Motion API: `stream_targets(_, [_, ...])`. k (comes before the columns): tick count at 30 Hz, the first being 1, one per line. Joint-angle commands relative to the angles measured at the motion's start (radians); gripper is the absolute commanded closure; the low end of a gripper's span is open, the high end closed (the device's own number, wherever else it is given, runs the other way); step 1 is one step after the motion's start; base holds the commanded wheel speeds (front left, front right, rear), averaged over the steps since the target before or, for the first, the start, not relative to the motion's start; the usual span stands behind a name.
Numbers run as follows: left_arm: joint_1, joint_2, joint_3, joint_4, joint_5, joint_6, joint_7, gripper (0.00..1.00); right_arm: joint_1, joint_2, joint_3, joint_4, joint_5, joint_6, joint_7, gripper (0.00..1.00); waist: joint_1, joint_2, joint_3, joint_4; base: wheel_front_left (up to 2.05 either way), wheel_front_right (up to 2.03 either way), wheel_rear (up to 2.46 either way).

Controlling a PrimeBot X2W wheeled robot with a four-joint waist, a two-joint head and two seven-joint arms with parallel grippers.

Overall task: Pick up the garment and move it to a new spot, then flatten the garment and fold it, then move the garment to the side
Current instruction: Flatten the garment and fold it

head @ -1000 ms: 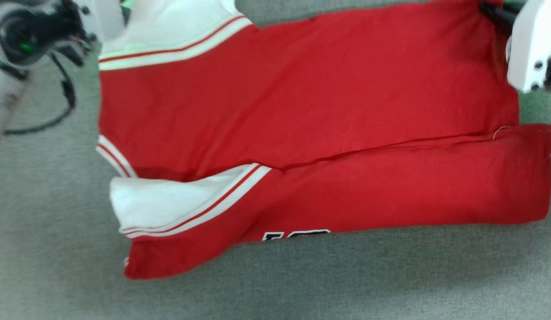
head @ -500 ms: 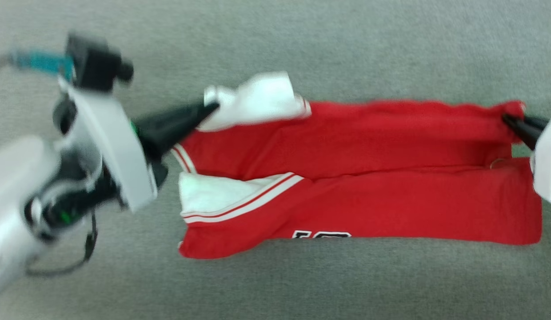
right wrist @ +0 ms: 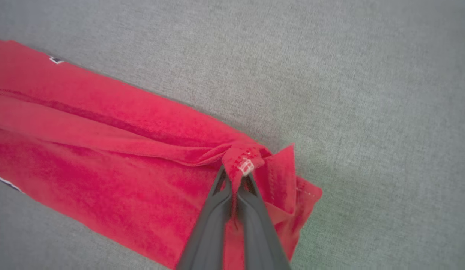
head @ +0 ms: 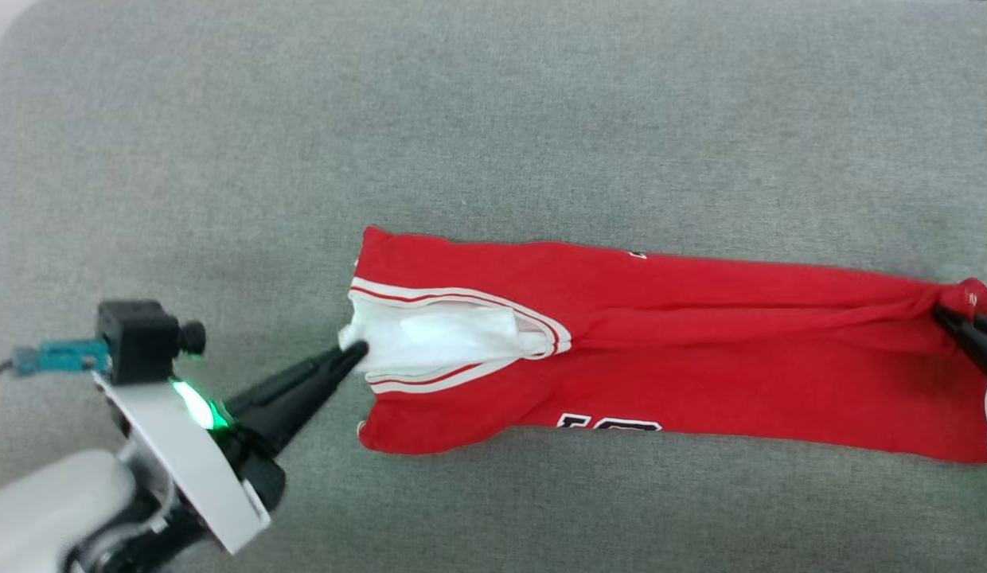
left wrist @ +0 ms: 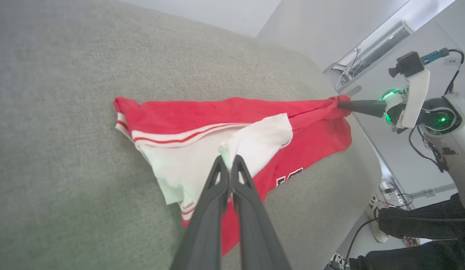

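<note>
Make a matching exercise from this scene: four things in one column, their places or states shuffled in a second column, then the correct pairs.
Things:
1. left gripper
2. right gripper
3. black lettering
4. grey surface

States:
A. shut on the red hem corner
B. lies under the garment
C. shut on the white sleeve
D. at the garment's near edge, partly hidden

Pairs: 1-C; 2-A; 3-D; 4-B

Garment (head: 700, 374): red jersey, white striped-trim sleeve, folded lengthwise into a long narrow band, stretched along grey fabric surface; black lettering half hidden.
</note>
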Motion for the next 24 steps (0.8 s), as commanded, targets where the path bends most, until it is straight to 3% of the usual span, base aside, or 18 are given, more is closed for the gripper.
stream_targets(1, [0.023,-0.015,-0.002,0.0,-0.015,0.001,-0.014,1.0,0.023,0.009,-0.017,-0.01,-0.004,0.0,0.0,1.0,0.0,-0.0001,0.012,0.006,0.0,0.0,0.0])
stream_targets(12, [0.087,-0.156,-0.017,0.134,-0.041,0.001,-0.049,1.0,0.057,0.071,-0.025,0.067,-0.021,0.0,-0.038,1.0,0.0,-0.0001,0.059,0.008,0.0,0.0,0.0])
stream_targets(22, [0.067,-0.213,-0.015,0.219,-0.03,0.001,-0.056,1.0,0.005,0.087,0.028,0.173,-0.04,-0.001,-0.133,1.0,0.0,-0.0001,0.075,0.0,0.0,0.0,0.0])
stream_targets(24, [0.07,-0.217,-0.011,0.227,-0.019,0.001,-0.057,1.0,-0.005,0.091,0.036,0.182,-0.044,-0.001,-0.158,0.71,0.0,-0.0001,0.065,-0.002,0.0,0.0,0.0])
